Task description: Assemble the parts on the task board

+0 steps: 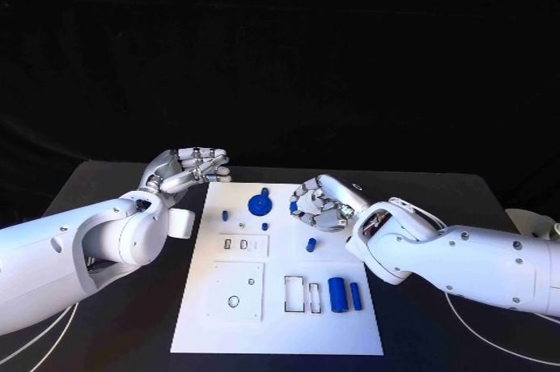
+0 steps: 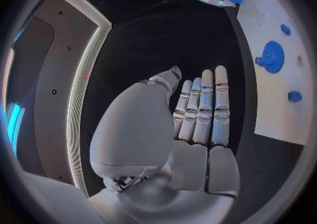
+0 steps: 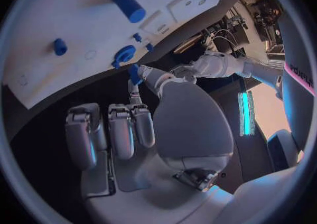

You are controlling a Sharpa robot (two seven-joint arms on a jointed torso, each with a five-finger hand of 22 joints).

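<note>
Two blue cylinders [image 1: 342,294] lie nearest, at the white board's [image 1: 280,331] near right. Further up: a small blue peg [image 1: 311,244], then a blue gear [image 1: 260,204] near the far edge. Right hand [image 1: 320,205] hovers just beside the gear, pinching a small blue part [image 3: 134,73] between thumb and fingertip. Left hand [image 1: 190,171] off the board's far left corner, flat, holding nothing. Judged step: carrying part to seat. Next: align over its socket, lower straight.
</note>
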